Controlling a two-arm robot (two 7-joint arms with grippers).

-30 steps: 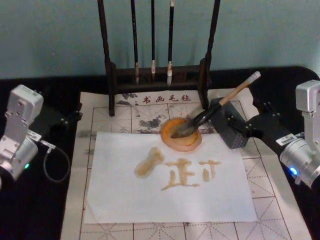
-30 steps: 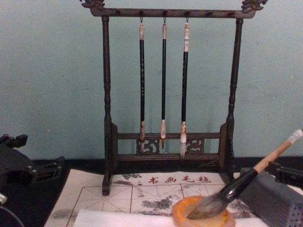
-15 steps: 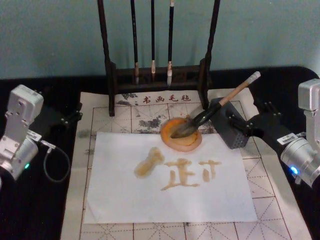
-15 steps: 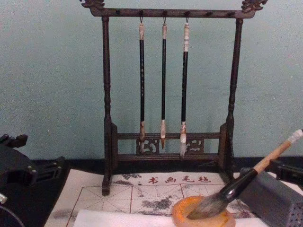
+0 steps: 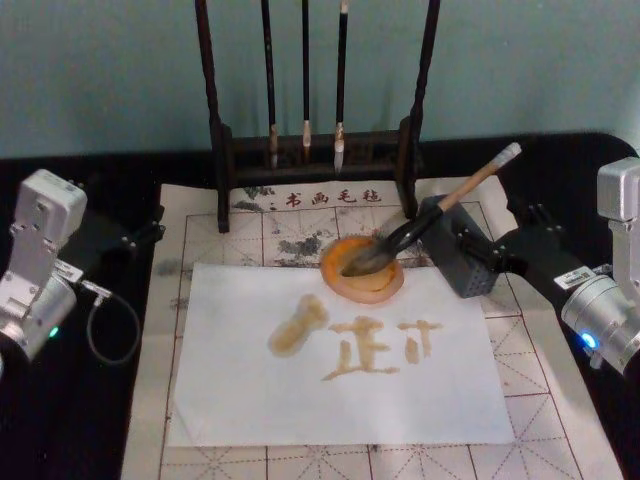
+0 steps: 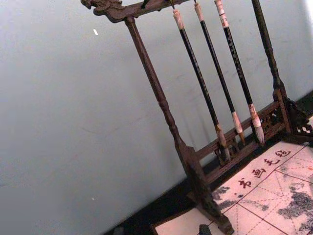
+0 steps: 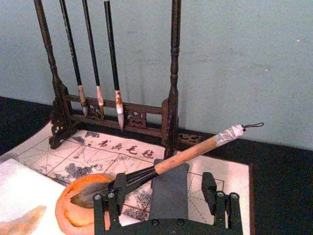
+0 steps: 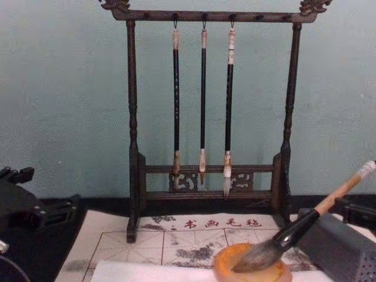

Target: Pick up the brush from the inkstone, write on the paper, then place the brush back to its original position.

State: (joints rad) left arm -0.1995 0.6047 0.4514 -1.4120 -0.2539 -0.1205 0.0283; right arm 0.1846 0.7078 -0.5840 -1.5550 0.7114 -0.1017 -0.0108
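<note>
Two grippers flank your paper [image 5: 340,360]: left gripper [image 5: 140,235] parked, fingers unreadable; brush [image 5: 420,225] lies bristles-down in the inkstone [image 5: 362,268], handle on the grey block [image 5: 462,262]; right gripper [image 5: 490,255] fingers spread, empty.

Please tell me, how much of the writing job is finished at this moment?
It looks essentially finished. The paper carries tan strokes, so the writing is done. The brush lies with its bristles in the inkstone and its handle across the grey block. The right gripper is open at the right side of the block, holding nothing. The left gripper sits at the left side. Nothing visible remains except parking the arms.
</note>
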